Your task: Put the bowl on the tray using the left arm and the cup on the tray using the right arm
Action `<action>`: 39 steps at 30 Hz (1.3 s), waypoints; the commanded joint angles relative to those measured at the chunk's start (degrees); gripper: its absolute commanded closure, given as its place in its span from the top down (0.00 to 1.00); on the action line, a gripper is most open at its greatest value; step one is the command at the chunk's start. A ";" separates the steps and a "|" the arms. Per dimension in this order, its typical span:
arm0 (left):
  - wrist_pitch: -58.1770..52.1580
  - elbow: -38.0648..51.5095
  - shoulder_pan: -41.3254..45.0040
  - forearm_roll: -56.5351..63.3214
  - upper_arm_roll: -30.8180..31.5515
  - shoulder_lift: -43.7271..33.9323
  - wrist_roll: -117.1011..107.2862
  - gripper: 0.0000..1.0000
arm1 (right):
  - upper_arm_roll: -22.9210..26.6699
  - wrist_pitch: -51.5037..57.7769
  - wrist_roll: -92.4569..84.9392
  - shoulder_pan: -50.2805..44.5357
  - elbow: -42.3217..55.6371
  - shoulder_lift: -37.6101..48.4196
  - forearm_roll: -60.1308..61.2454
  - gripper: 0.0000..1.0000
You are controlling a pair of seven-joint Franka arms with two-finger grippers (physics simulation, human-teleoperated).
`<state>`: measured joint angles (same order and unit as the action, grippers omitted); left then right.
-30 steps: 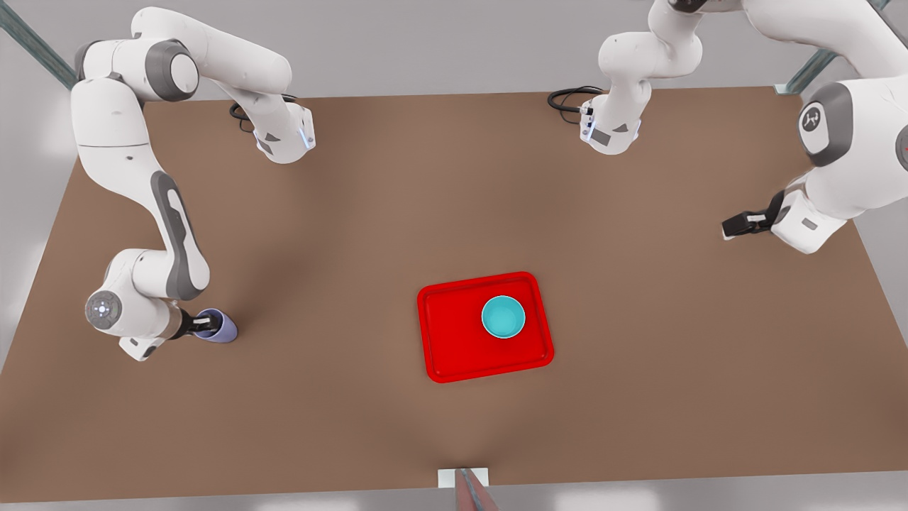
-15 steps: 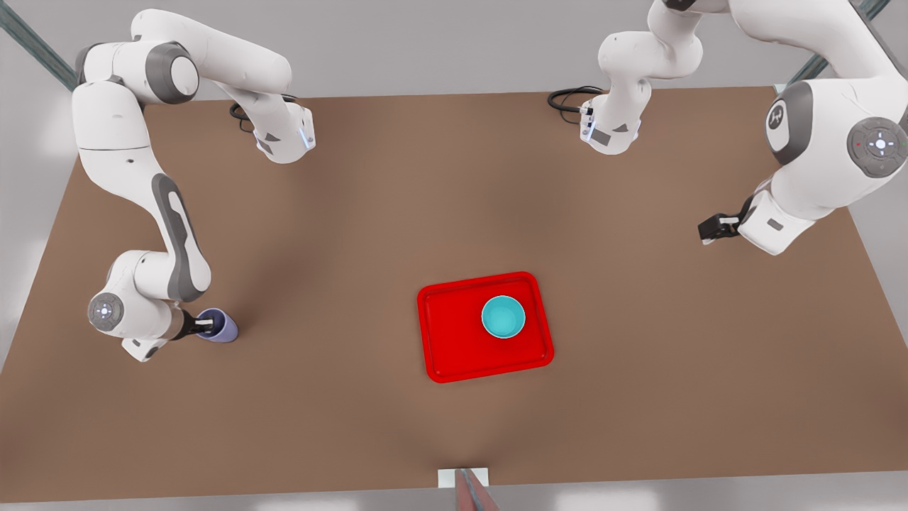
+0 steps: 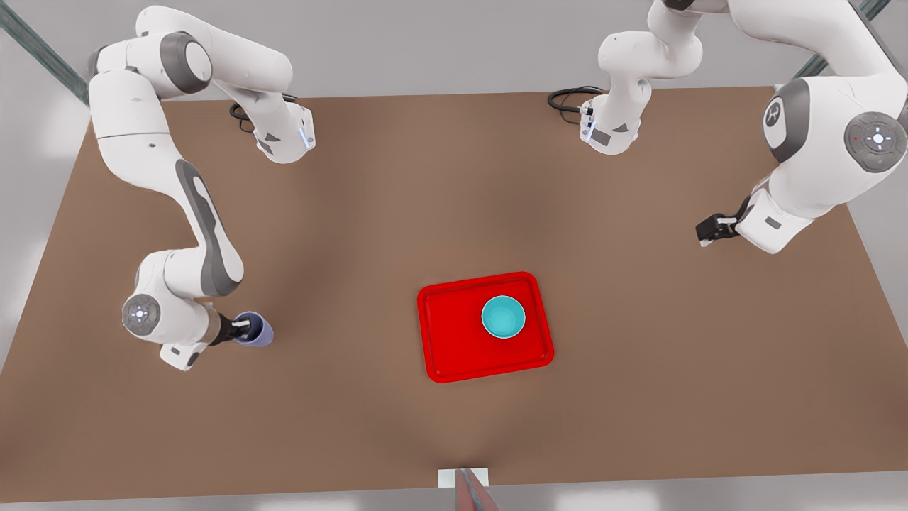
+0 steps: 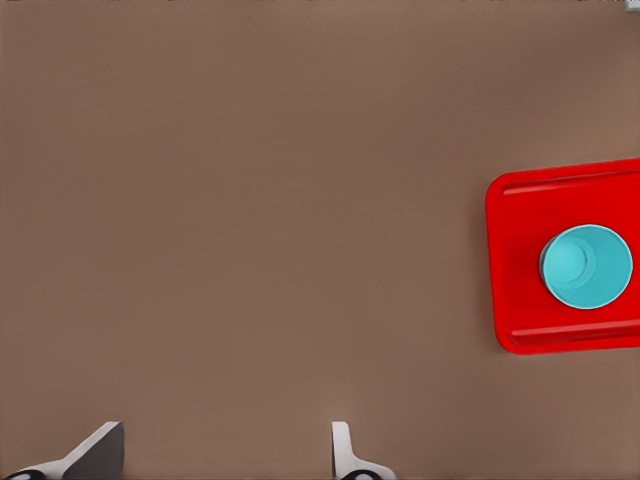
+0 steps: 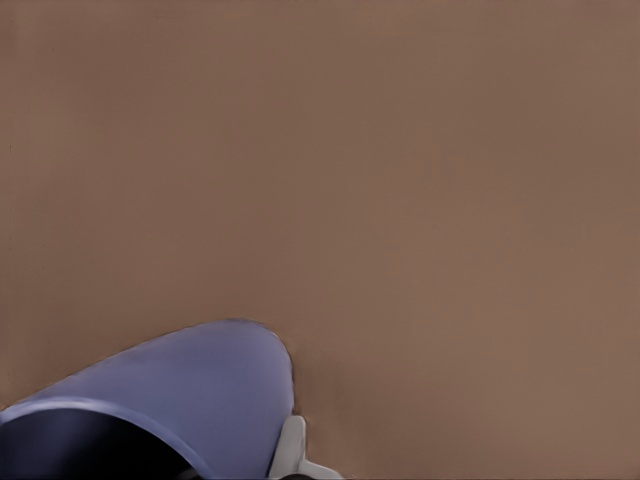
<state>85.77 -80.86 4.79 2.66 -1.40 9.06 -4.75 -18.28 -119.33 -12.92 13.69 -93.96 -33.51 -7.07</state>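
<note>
R gripper (image 3: 239, 329) clamps cup (image 3: 255, 331), axis tilted, base toward tray (image 3: 454, 355); L gripper (image 3: 711, 231) fingers apart, waiting.

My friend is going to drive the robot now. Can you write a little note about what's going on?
Right gripper, at the front view's left, is shut on the small lavender tapered cup, well away from the flat red rectangular tray.
Left gripper, at the front view's right, is open, empty and waiting.
Done: the round teal bowl sits on the tray.
Left: carry the cup to the tray and let go.
</note>
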 commanded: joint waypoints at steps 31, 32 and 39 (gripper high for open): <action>0.71 -0.09 0.05 0.06 -0.01 0.08 -0.09 1.00 | 29.88 5.43 27.77 -58.60 34.98 -23.36 24.30 1.00; 0.71 -0.09 0.05 0.06 -0.01 0.08 -0.09 1.00 | 29.88 4.81 27.77 -58.60 34.98 -23.36 24.39 1.00; 0.71 -0.09 -0.04 0.06 -0.01 0.08 -0.09 1.00 | 30.24 5.42 27.68 -59.22 34.89 -23.18 24.39 1.00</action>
<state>86.48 -80.95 4.77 2.72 -1.40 9.15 -4.75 11.88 -113.69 14.70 -45.30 -59.13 -56.40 17.31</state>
